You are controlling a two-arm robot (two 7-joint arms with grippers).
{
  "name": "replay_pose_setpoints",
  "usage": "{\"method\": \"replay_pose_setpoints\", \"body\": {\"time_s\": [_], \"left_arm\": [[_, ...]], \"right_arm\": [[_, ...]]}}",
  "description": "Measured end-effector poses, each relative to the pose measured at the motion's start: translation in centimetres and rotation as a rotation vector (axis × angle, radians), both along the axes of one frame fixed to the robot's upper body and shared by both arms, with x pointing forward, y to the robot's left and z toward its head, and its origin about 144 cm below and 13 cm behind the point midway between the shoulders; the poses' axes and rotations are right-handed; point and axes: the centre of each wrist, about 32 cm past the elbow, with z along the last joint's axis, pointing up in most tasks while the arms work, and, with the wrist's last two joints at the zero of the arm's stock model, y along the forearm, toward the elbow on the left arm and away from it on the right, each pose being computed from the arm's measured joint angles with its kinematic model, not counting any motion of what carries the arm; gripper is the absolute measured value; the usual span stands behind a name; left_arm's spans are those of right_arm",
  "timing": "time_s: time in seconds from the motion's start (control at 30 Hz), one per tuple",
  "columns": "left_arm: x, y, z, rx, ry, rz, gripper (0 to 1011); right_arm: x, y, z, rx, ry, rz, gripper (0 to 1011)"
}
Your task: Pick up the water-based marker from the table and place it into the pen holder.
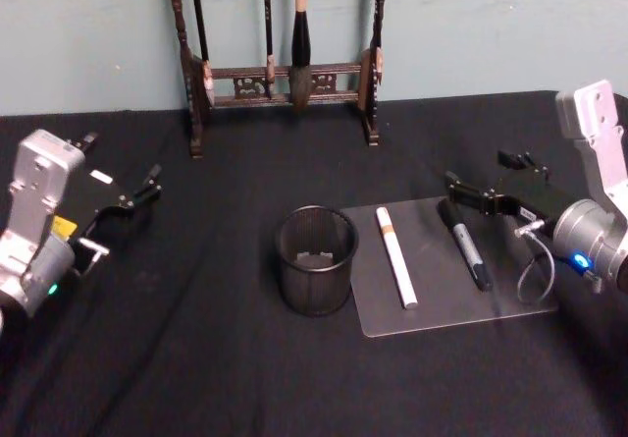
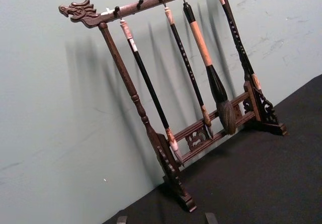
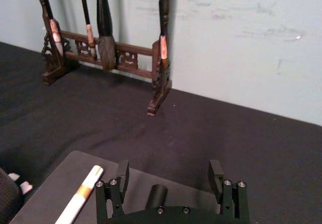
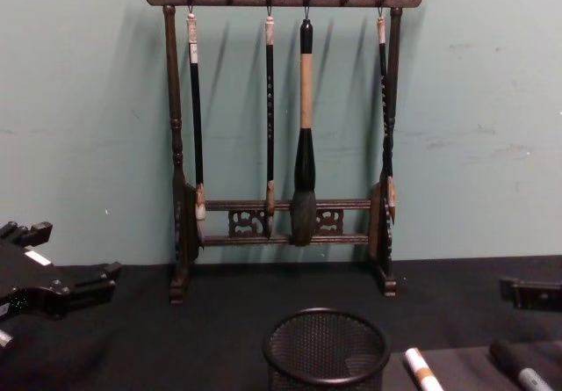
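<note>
Two markers lie on a grey mat [image 1: 510, 295]: a black one with a grey label [image 1: 465, 245] and a white one with an orange band [image 1: 395, 256]. Their looks do not tell me which is the water-based marker. My right gripper [image 1: 477, 169] hovers open over the black marker's far end. In the right wrist view the black marker [image 3: 157, 196] shows between the gripper's [image 3: 169, 176] spread fingers. The pen holder [image 1: 314, 260], a black mesh cup, stands upright just left of the mat. My left gripper [image 1: 123, 158] is parked open at the far left.
A tall dark wooden brush rack [image 1: 280, 76] with several hanging brushes stands at the back against the wall. Black cloth covers the table [image 1: 196, 358]. The chest view shows the holder [image 4: 327, 347] in front of the rack [image 4: 285, 215].
</note>
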Motion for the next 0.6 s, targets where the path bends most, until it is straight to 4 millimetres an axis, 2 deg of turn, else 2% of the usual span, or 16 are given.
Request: {"method": "replay_pose_setpoints", "body": {"time_s": [0.6], "left_arm": [[0.0,0.0,0.0,0.0,0.0,0.0,1001]], "right_arm": [[1.0,1.8,0.4,-0.027,0.105,0.068,1000]]}}
